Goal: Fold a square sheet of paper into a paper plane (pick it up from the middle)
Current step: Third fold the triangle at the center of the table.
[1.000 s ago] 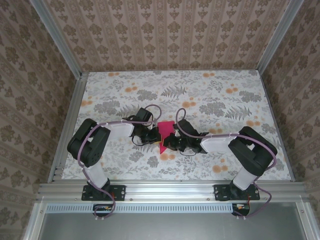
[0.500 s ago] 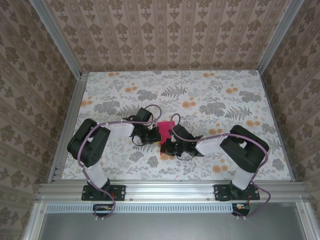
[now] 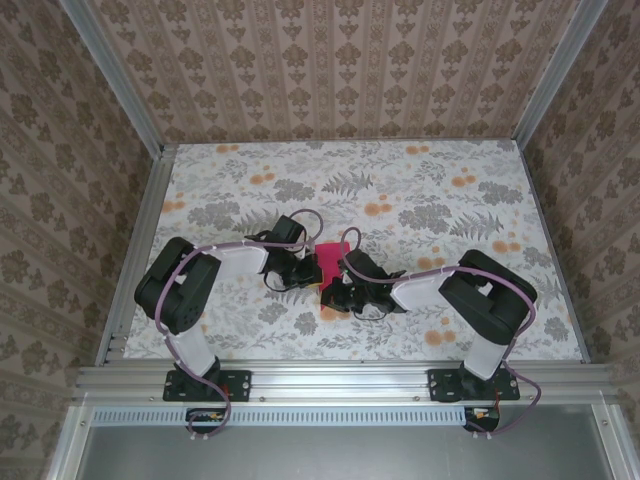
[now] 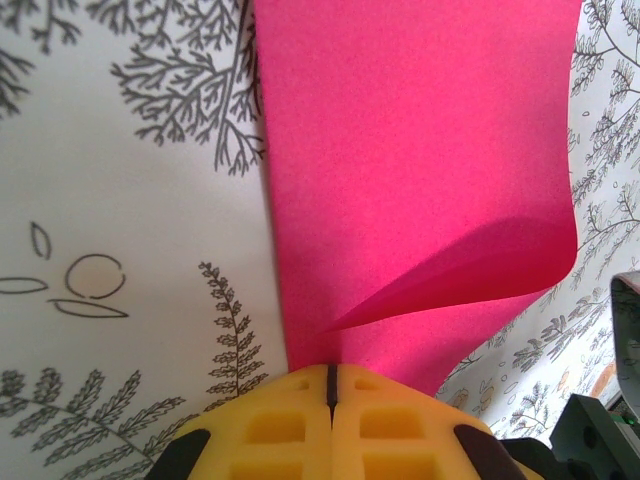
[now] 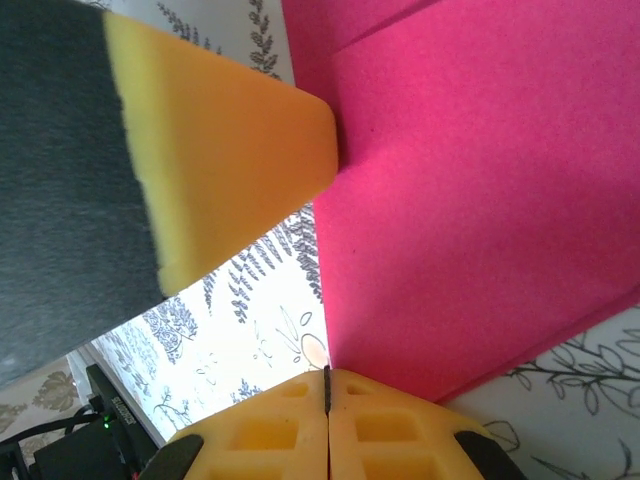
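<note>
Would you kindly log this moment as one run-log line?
left gripper: shut on pink paper | right gripper: shut on pink paper | pink paper: partly folded, flap curled

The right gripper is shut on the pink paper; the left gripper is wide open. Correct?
No: the left gripper is also shut on the pink paper, as the left wrist view shows. The right gripper grips it too.

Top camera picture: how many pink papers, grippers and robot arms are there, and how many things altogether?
Pink paper: 1
Grippers: 2, the left gripper and the right gripper
Robot arms: 2, the left arm and the right arm
Total: 5
</note>
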`<action>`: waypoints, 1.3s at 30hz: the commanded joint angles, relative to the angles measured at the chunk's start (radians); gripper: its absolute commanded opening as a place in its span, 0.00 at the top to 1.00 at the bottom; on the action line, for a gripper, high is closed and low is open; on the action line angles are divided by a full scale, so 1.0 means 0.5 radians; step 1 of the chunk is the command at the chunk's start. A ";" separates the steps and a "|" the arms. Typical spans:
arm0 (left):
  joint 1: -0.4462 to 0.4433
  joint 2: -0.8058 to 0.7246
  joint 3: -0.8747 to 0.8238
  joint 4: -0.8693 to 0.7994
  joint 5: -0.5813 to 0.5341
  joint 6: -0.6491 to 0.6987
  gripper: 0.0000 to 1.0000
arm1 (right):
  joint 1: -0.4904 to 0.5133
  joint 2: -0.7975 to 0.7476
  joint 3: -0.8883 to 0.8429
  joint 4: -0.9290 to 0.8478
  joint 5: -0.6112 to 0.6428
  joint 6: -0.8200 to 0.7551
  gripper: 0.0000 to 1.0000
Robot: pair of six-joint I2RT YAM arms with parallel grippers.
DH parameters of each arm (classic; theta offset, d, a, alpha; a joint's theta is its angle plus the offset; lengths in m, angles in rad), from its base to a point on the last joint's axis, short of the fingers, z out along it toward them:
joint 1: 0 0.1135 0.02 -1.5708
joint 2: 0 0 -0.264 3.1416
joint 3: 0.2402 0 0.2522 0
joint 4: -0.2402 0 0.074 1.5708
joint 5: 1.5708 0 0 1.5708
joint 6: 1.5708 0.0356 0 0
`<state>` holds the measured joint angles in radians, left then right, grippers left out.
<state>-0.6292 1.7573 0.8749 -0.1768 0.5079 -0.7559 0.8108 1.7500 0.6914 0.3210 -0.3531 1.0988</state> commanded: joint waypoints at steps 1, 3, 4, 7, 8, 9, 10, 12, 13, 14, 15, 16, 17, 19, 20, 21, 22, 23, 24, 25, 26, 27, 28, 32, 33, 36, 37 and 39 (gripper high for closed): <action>-0.018 0.057 -0.041 -0.123 -0.187 0.018 0.97 | 0.013 0.070 0.048 -0.155 -0.022 -0.018 0.93; -0.017 0.054 -0.041 -0.128 -0.191 0.018 0.97 | 0.013 0.083 0.069 -0.199 -0.018 -0.023 0.93; -0.016 0.055 -0.041 -0.127 -0.191 0.018 0.97 | 0.013 0.080 0.079 -0.209 -0.018 -0.032 0.93; -0.017 0.054 -0.036 -0.134 -0.192 0.019 0.97 | 0.011 0.021 0.104 -0.247 -0.009 -0.070 0.93; -0.016 0.054 -0.037 -0.134 -0.192 0.018 0.97 | 0.012 -0.012 0.105 -0.247 -0.006 -0.082 0.93; -0.017 0.054 -0.037 -0.136 -0.194 0.023 0.97 | 0.013 -0.048 0.105 -0.243 -0.009 -0.097 0.93; -0.017 0.056 -0.035 -0.139 -0.195 0.021 0.97 | 0.015 -0.077 0.107 -0.251 -0.009 -0.109 0.93; -0.018 0.054 -0.030 -0.141 -0.197 0.026 0.97 | 0.026 -0.112 0.120 -0.297 -0.007 -0.135 0.92; -0.016 0.056 -0.032 -0.143 -0.197 0.024 0.97 | 0.036 -0.111 0.132 -0.324 -0.005 -0.145 0.92; -0.017 0.057 -0.030 -0.146 -0.197 0.025 0.97 | 0.046 -0.101 0.143 -0.345 -0.003 -0.148 0.92; -0.017 0.057 -0.028 -0.146 -0.200 0.026 0.97 | 0.050 -0.081 0.151 -0.358 -0.008 -0.146 0.92; -0.017 0.059 -0.026 -0.145 -0.200 0.027 0.97 | 0.058 -0.057 0.157 -0.364 -0.013 -0.138 0.92; -0.017 0.057 -0.029 -0.143 -0.200 0.025 0.97 | 0.059 -0.032 0.163 -0.376 -0.015 -0.127 0.92; -0.016 0.054 -0.031 -0.143 -0.200 0.026 0.97 | 0.061 0.013 0.163 -0.381 -0.015 -0.106 0.92; -0.015 0.054 -0.034 -0.143 -0.200 0.025 0.97 | 0.061 0.029 0.163 -0.382 -0.015 -0.101 0.92; -0.016 0.055 -0.035 -0.143 -0.200 0.026 0.97 | 0.061 0.045 0.169 -0.395 -0.010 -0.091 0.93; -0.015 0.056 -0.033 -0.143 -0.199 0.026 0.97 | 0.061 0.055 0.175 -0.416 -0.005 -0.088 0.93; -0.016 0.054 -0.031 -0.142 -0.200 0.027 0.97 | 0.062 0.062 0.187 -0.447 0.006 -0.090 0.93; -0.016 0.057 -0.032 -0.143 -0.200 0.029 0.97 | 0.060 0.061 0.196 -0.473 0.017 -0.099 0.93; -0.018 0.058 -0.032 -0.143 -0.200 0.029 0.97 | 0.058 0.050 0.207 -0.487 0.025 -0.109 0.93; -0.015 0.057 -0.030 -0.144 -0.200 0.027 0.97 | 0.059 0.026 0.218 -0.510 0.042 -0.124 0.93; -0.017 0.058 -0.031 -0.146 -0.200 0.029 0.97 | 0.055 -0.010 0.224 -0.509 0.049 -0.143 0.93; -0.015 0.057 -0.031 -0.147 -0.203 0.030 0.97 | 0.055 -0.049 0.225 -0.496 0.050 -0.155 0.92; -0.015 0.054 -0.027 -0.150 -0.203 0.033 0.97 | 0.027 -0.250 0.202 -0.456 0.099 -0.195 0.91; -0.015 0.055 -0.027 -0.150 -0.203 0.033 0.97 | 0.016 -0.281 0.197 -0.473 0.120 -0.209 0.91; -0.015 0.055 -0.028 -0.150 -0.200 0.034 0.97 | -0.012 -0.286 0.188 -0.539 0.151 -0.243 0.91; -0.015 0.054 -0.028 -0.150 -0.200 0.033 0.97 | -0.020 -0.276 0.186 -0.544 0.151 -0.251 0.91; -0.015 0.050 -0.026 -0.150 -0.200 0.033 0.97 | -0.022 -0.247 0.185 -0.534 0.151 -0.259 0.91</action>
<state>-0.6334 1.7569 0.8753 -0.1780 0.5003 -0.7559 0.8066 1.6123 0.7830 0.1017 -0.3080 0.9985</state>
